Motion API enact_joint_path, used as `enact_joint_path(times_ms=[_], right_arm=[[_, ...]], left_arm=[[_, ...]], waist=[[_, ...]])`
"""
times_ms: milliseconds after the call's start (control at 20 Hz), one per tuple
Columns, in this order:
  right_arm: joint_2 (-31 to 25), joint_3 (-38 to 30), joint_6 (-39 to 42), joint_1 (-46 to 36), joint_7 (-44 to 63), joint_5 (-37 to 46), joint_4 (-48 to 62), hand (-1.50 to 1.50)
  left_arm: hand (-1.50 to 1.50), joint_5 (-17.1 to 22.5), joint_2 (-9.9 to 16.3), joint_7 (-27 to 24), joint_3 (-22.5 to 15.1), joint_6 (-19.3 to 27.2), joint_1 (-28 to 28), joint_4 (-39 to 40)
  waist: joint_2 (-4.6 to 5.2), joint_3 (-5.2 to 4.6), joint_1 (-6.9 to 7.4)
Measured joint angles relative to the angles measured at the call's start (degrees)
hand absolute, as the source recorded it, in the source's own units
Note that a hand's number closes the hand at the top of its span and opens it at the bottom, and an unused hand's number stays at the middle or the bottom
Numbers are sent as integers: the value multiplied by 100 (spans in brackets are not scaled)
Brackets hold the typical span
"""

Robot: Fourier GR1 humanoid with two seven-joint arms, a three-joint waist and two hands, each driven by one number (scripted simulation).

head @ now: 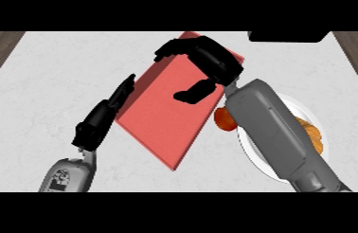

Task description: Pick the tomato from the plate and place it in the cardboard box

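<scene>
1. Red-orange and only partly showing, the tomato [224,119] is sitting behind the right hand [210,61], back along that arm and tucked against the forearm's inner side. It is resting at the left edge of the plate [305,109], not yet lifted.
2. That hand is hovering over the far end of a flat red shape, apparently the box [171,113] though it is not looking like cardboard. Its fingers are curling with nothing between them, and its thumb is pointing down toward the red surface. Whether it is touching the surface cannot be told.
3. Lying diagonally, the box is running its long axis from beneath the right hand down toward the robot, between the two arms.
4. On the plate, something orange [313,135] is lying beside the forearm; what it is cannot be told.
5. At the box's left edge the left hand [105,114] is resting with fingers straight and together, holding nothing.
6. Judgement: the right hand is overshooting its target. Being on the plate's side, it is the better placed, but it must draw back toward the robot and to its right before any grasp.
</scene>
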Motion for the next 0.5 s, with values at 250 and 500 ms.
enact_joint_path(times_ms=[250,500], right_arm=[[281,-763,137,-72,-501,-842,379,-150],[306,-1710,598,-182,-741,-1922,743,-150]], left_arm=[[0,26,-14,123,7,-27,-32,-90],[0,-18,-30,72,38,15,-59,7]], waist=[[9,5,4],[14,5,-19]])
